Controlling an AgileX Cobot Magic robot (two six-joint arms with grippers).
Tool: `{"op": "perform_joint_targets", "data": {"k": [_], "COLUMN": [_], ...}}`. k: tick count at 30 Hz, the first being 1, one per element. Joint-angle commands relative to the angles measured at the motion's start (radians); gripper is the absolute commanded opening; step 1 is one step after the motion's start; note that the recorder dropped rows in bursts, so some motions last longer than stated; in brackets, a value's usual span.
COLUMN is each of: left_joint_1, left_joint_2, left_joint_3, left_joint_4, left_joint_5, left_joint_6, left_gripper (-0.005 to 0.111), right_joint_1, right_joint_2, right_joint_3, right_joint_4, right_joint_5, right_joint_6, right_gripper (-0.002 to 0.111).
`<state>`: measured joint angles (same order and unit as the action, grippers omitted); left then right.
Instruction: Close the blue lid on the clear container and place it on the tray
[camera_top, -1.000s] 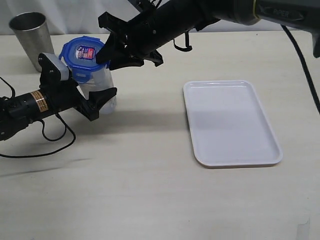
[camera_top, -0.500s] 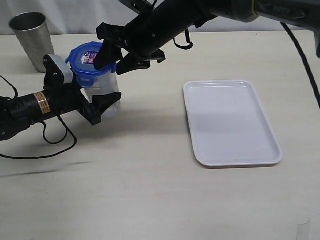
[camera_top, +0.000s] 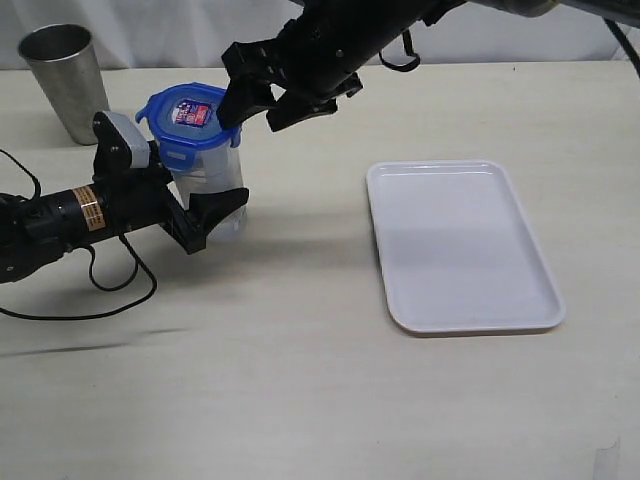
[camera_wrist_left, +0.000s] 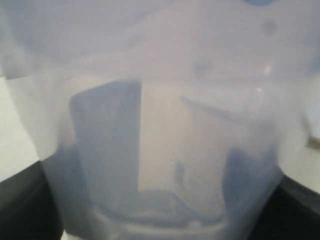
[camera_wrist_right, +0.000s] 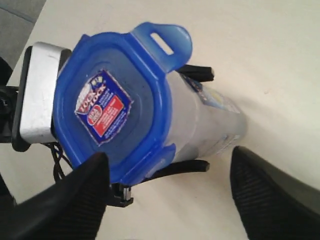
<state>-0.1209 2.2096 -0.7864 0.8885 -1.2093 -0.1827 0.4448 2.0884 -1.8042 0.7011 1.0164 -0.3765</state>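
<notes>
Clamping the clear container (camera_top: 207, 185), far left, well apart from the tray (camera_top: 470, 300), in left gripper (camera_top: 203, 205), with right gripper (camera_top: 266, 102) spread wide over the blue lid (camera_top: 190, 115); left wrist view just blurred plastic.

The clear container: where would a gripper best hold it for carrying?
On the clear container, the wall below the blue lid, coming level from the side, as the left gripper does: it stands tall and narrow, while the lid's flaps stick out.

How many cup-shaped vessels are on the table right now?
2: the metal cup at far back left, and the lidded clear container held by the left gripper.
</notes>
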Motion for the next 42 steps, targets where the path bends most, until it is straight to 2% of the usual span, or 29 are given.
{"op": "perform_joint_targets", "data": {"k": [1,3,6,7,12,17,23,28,35,42], "left_joint_1": [-0.008,-0.008,-0.008,-0.008,-0.008,-0.008,-0.008,-0.008,-0.008,-0.008], "left_joint_2": [-0.008,-0.008,-0.008,-0.008,-0.008,-0.008,-0.008,-0.008,-0.008,-0.008], "left_joint_3": [0.005,0.005,0.005,0.005,0.005,0.005,0.005,0.005,0.005,0.005], "left_joint_4": [0.008,0.008,0.008,0.008,0.008,0.011,0.011,0.011,0.009,0.009], "left_joint_5": [-0.012,-0.012,-0.012,-0.012,-0.012,-0.012,-0.012,-0.012,-0.012,-0.012], "left_joint_6": [-0.006,-0.006,-0.004,-0.004,-0.004,-0.002,-0.002,-0.002,-0.002,-0.002], "left_gripper": [0.000,0.000,0.000,0.000,0.000,0.000,0.000,0.000,0.000,0.000], "right_joint_1": [-0.011,0.001,0.082,0.151,0.313,0.408,0.418,0.418,0.418,0.464], "right_joint_2": [-0.100,-0.153,-0.210,-0.219,-0.198,-0.136,-0.077,-0.039,-0.019,0.031], "right_joint_3": [0.001,0.001,0.001,0.001,0.003,0.003,0.003,0.003,0.003,0.003], "right_joint_4": [-0.078,-0.083,-0.151,-0.272,-0.653,-0.798,-0.824,-0.943,-0.943,-1.008], "right_joint_5": [-0.046,-0.055,-0.047,-0.060,-0.092,-0.168,-0.200,-0.199,-0.202,-0.190], "right_joint_6": [-0.082,-0.203,-0.401,-0.406,-0.292,-0.252,-0.244,-0.184,-0.181,-0.177], "right_gripper": [0.065,0.063,0.052,0.051,0.051,0.051,0.051,0.047,0.044,0.042]}}
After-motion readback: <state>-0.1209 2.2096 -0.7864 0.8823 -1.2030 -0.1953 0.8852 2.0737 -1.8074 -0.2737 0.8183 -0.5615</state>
